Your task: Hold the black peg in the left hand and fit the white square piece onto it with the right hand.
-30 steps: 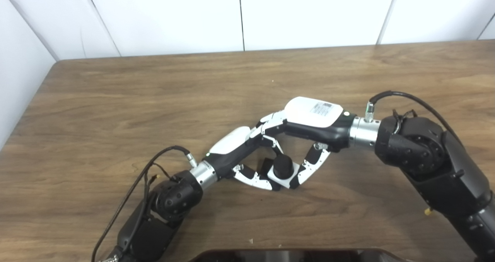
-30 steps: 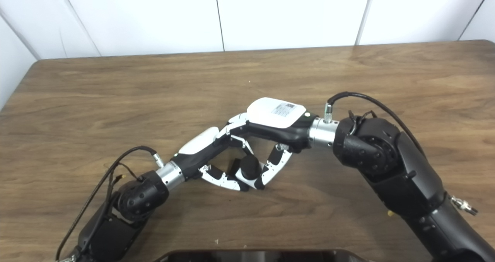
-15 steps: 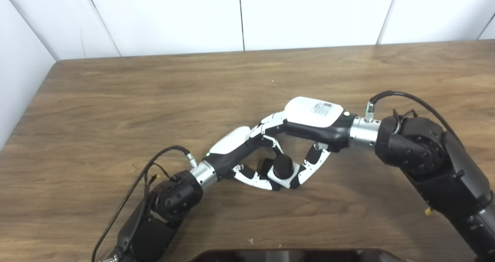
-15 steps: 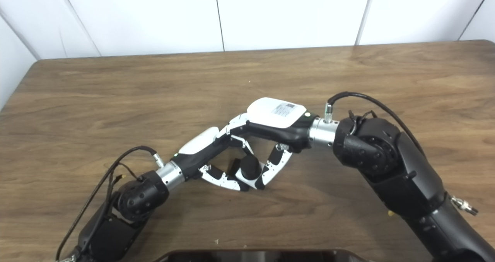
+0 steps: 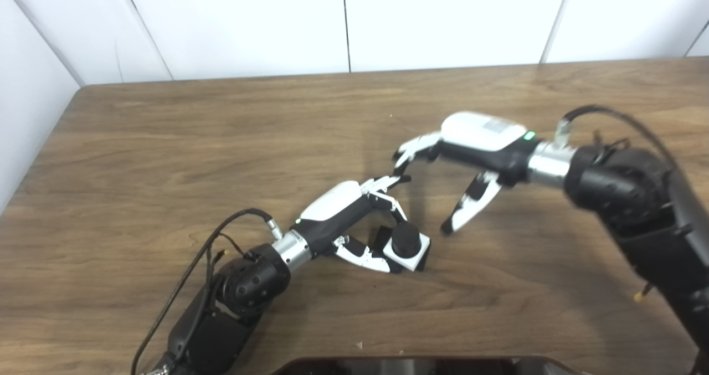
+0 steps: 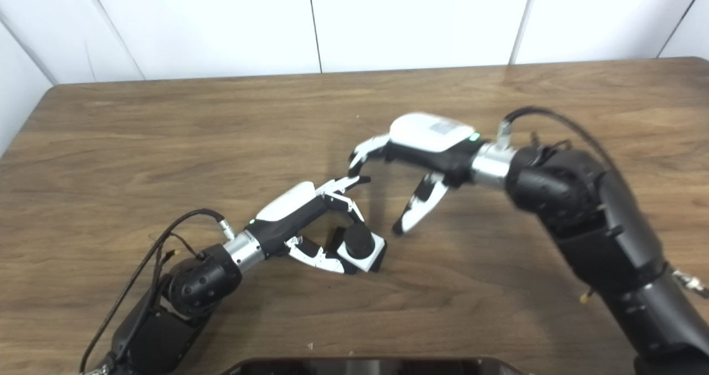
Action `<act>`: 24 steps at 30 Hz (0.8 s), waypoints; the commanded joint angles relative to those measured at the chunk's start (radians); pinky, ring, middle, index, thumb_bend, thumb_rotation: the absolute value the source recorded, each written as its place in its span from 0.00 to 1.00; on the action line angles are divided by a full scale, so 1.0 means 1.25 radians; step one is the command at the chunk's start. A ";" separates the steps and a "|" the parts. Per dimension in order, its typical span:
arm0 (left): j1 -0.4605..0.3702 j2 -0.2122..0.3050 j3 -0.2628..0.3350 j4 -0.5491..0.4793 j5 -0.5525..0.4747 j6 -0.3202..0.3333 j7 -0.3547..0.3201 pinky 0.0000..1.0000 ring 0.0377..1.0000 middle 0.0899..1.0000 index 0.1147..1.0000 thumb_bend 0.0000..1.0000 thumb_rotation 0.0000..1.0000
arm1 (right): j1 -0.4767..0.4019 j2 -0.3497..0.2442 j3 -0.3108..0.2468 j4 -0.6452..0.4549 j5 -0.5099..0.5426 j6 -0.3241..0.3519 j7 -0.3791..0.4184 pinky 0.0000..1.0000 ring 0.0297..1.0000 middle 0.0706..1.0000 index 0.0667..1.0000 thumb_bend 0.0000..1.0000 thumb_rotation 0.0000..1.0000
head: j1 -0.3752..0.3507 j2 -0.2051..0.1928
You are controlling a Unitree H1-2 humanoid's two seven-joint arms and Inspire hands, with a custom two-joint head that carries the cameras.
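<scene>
Black peg stands up through the white square piece, which sits around it like a collar, low on the wooden table. Left hand is closed around this pair, thumb beneath and fingers curled over from behind. Right hand hangs up and to the right of the left hand, apart from the pair, empty, thumb and fingers spread wide and slightly blurred.
</scene>
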 commanded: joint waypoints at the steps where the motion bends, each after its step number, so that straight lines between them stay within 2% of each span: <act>1: 0.008 0.012 -0.012 0.018 0.025 0.005 -0.017 1.00 1.00 1.00 0.42 0.52 0.08 | -0.040 0.001 -0.031 -0.012 0.028 0.000 -0.035 0.67 0.82 0.84 0.71 0.77 0.20 | 0.000 0.000; 4: 0.009 0.015 -0.010 0.019 0.025 0.007 -0.017 1.00 1.00 1.00 0.42 0.52 0.08 | -0.032 0.003 -0.070 -0.007 0.044 -0.005 -0.069 0.64 0.80 0.83 0.70 0.76 0.20 | -0.003 -0.004; 9: 0.009 0.020 -0.009 0.023 0.027 0.002 -0.016 1.00 1.00 1.00 0.42 0.52 0.08 | -0.001 0.021 -0.135 -0.028 0.070 0.040 -0.122 0.64 0.81 0.83 0.70 0.72 0.14 | -0.012 -0.011; 11: 0.010 0.020 -0.007 0.026 0.024 -0.004 -0.013 1.00 1.00 1.00 0.42 0.52 0.08 | 0.018 0.035 -0.157 -0.032 0.058 0.052 -0.160 0.64 0.80 0.82 0.70 0.71 0.16 | -0.018 -0.014; 14: 0.011 0.021 -0.006 0.033 0.022 -0.013 -0.010 1.00 1.00 1.00 0.42 0.52 0.08 | 0.043 0.057 -0.182 -0.050 0.029 0.098 -0.205 0.66 0.78 0.79 0.70 0.70 0.16 | -0.025 -0.016; 17: 0.011 0.022 -0.005 0.038 0.020 -0.018 -0.010 1.00 1.00 1.00 0.42 0.52 0.08 | 0.086 0.119 -0.227 -0.068 0.053 0.195 -0.255 0.65 0.77 0.77 0.71 0.68 0.14 | -0.035 -0.021; 21: 0.010 0.021 -0.005 0.047 0.023 -0.025 -0.007 1.00 1.00 1.00 0.42 0.52 0.08 | 0.135 0.190 -0.275 -0.063 0.094 0.258 -0.314 0.62 0.74 0.78 0.72 0.67 0.16 | -0.040 -0.027; 23: 0.010 0.020 -0.004 0.048 0.023 -0.027 -0.006 1.00 1.00 1.00 0.42 0.52 0.08 | 0.154 0.217 -0.294 -0.060 0.117 0.276 -0.342 0.62 0.74 0.79 0.74 0.63 0.20 | -0.040 -0.029; 24: 0.010 0.020 -0.004 0.049 0.023 -0.028 -0.005 1.00 1.00 1.00 0.42 0.52 0.08 | 0.166 0.237 -0.307 -0.058 0.130 0.282 -0.361 0.61 0.73 0.79 0.74 0.64 0.20 | -0.041 -0.030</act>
